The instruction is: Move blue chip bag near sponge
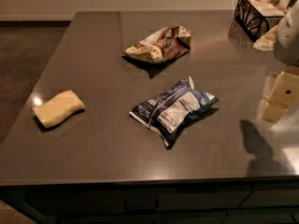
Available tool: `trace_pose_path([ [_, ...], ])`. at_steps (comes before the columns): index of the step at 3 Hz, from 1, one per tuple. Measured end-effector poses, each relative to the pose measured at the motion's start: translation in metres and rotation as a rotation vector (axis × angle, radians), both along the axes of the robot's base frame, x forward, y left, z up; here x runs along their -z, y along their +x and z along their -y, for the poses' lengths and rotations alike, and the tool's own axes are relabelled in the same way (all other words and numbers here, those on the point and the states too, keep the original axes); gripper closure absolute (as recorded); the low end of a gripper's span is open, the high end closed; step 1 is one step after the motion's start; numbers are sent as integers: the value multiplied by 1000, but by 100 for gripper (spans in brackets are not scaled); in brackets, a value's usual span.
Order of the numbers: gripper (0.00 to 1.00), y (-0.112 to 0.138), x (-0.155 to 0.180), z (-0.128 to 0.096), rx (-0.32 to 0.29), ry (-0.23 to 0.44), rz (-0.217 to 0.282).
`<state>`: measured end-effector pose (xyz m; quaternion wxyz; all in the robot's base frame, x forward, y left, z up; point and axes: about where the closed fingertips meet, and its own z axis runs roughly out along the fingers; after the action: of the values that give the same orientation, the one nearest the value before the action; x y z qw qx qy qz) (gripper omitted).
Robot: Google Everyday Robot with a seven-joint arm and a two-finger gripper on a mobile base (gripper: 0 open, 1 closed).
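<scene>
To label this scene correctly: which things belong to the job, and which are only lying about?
For the job: crinkled navy-blue chip bag, mid-table; soft pale yellow sponge, left; end effector, right edge.
Lying about: crumpled brown and cream chip bag; black wire basket, far right.

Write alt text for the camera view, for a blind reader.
A blue chip bag lies on a dark table, the sponge apart to its left, a brown chip bag behind it. The gripper hovers at the right edge, clear of the bag; a wire basket stands far right.
</scene>
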<state>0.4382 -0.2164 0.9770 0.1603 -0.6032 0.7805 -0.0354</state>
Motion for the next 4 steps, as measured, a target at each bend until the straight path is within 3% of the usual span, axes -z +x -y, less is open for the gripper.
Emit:
trace_pose_path([
  [1, 0, 0, 0, 0, 0, 0, 0],
  [2, 0, 5, 2, -6, -55, 18, 3],
  [4, 0, 36, 39, -47, -328, 59, -55],
])
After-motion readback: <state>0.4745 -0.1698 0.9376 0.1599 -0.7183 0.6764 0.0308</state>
